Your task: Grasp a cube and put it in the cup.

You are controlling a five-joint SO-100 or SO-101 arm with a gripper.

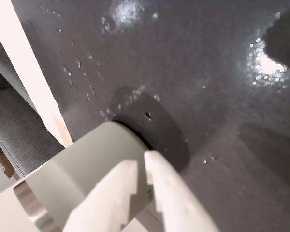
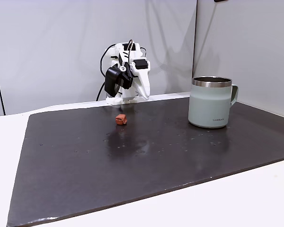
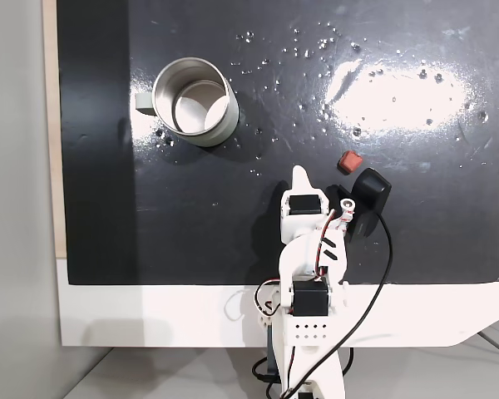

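Note:
The cube [image 2: 120, 119] is a tiny reddish-brown block on the dark mat, just in front of the arm's base; from above the cube [image 3: 348, 160] lies right of the arm. The cup [image 2: 211, 105] is a pale grey-green mug with a steel rim, standing upright and empty at the right; the overhead fixed view puts the cup [image 3: 222, 123] at the upper left. My gripper [image 2: 146, 97] hangs folded near the base, shut and empty, apart from both. In the wrist view the white fingers [image 1: 170, 193] almost touch, with the cup [image 1: 87, 166] behind my gripper [image 1: 141, 162].
A dark, glossy mat [image 2: 132, 161] with small droplets covers the white table [image 2: 236, 198]. A black camera module [image 3: 368, 195] on the arm sits close to the cube. Grey fabric [image 1: 14, 121] lies beyond the table edge in the wrist view.

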